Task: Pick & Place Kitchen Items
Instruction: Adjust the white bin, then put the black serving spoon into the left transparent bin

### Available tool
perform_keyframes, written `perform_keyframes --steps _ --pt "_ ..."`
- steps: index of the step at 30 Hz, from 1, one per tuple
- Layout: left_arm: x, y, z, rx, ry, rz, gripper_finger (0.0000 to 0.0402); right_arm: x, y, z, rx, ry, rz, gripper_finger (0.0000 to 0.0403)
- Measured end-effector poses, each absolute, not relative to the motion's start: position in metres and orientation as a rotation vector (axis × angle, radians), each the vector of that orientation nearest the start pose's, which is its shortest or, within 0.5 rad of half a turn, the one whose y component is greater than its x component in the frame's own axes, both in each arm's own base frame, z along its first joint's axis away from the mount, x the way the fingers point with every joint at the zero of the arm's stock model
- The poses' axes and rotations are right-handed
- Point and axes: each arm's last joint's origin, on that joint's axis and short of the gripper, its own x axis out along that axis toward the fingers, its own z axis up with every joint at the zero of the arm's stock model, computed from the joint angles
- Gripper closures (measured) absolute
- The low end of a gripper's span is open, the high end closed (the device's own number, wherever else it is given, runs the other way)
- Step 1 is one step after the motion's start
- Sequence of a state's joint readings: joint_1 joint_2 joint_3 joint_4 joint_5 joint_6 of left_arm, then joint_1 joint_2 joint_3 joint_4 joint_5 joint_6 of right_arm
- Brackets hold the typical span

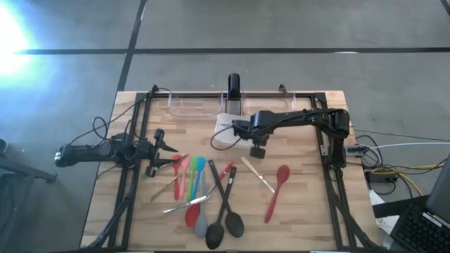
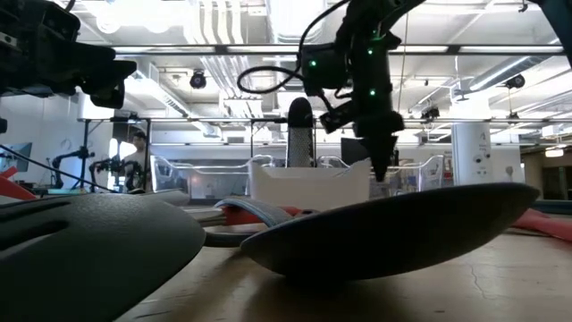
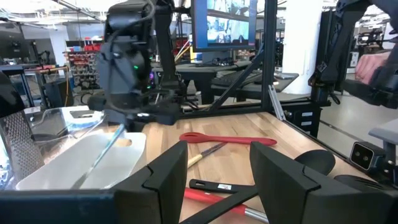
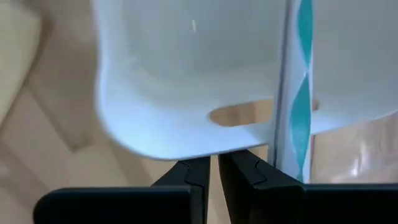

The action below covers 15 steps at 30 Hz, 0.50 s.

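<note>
Right pincer [image 4: 211, 163]: hangs over the near edge of the white dish [image 4: 155, 93] at mid-bench, fingers almost closed, nothing visible between them
Striped stick [image 4: 303, 93]: a slim stick with a teal spiral runs just beside the right fingers and slants down over the dish; whether it is pinched or only leaning there cannot be told
Left pincer [image 3: 219, 152]: waits at the left side of the bench [image 1: 302, 211], fingers parted, holding nothing, aimed across the utensil pile
Kitchen items: most lie loose on the wood in front of the dish: 2 black spoons [image 1: 225, 211], a red spoon [image 1: 276, 190] off to the right, a wooden-handled piece [image 1: 256, 173], and a tight fan of coloured spoons [image 1: 190, 179] near the left pincer
Risk 1: if the stick is only grazed and not gripped, it can slide off the dish rim and roll onto the bench
Risk 2: the right fingers sit close to the dish edge, so a low move could push or tip the dish
Risk 3: the coloured spoons overlap, so a grasp there may lift 2 at once or flick a neighbour away
Risk 4: both arms face the same central patch, so a reach from each could bring them into contact
</note>
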State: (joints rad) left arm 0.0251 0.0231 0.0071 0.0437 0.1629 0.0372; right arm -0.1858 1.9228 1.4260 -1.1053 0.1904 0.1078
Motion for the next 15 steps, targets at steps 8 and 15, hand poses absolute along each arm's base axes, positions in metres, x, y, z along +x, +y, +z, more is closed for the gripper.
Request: perform_keyframes --steps 8,15 --pt "0.098 -0.002 0.168 0.04 -0.03 -0.137 0.0223 0.352 -0.08 0.194 0.059 1.497 -0.347 0.0376" --pt "0.098 -0.002 0.168 0.04 -0.03 -0.137 0.0223 0.335 -0.075 0.196 0.106 1.584 -0.393 0.0376"
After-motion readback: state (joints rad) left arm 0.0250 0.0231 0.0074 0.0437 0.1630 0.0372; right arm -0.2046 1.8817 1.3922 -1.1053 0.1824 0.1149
